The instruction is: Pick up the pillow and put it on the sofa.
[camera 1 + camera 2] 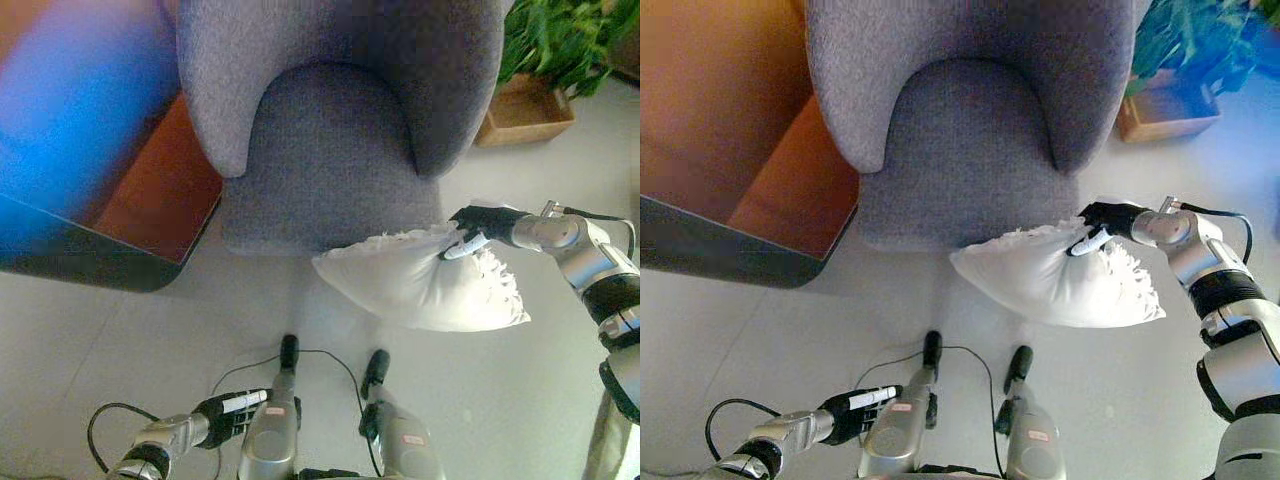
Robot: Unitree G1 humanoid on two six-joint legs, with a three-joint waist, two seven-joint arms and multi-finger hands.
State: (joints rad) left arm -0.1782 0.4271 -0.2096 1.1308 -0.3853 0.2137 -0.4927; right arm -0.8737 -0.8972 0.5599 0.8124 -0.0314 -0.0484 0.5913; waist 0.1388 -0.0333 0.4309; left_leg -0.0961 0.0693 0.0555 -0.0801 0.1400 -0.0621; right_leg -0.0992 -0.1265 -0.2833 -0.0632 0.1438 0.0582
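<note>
A white fringed pillow [420,282] hangs in the air just in front of the grey sofa chair's seat [330,165], its far corner over the seat's front right edge. My right hand [480,228] comes in from the right and is shut on the pillow's upper edge, fingers pinching the cloth. My left hand [232,415] hangs low at the lower left, away from the pillow, with its fingers spread open and nothing in them.
A wooden piece of furniture [150,190] with a dark edge stands left of the sofa. A potted plant in a wooden box [528,105] stands at the back right. Pale floor [120,340] lies in front of the sofa.
</note>
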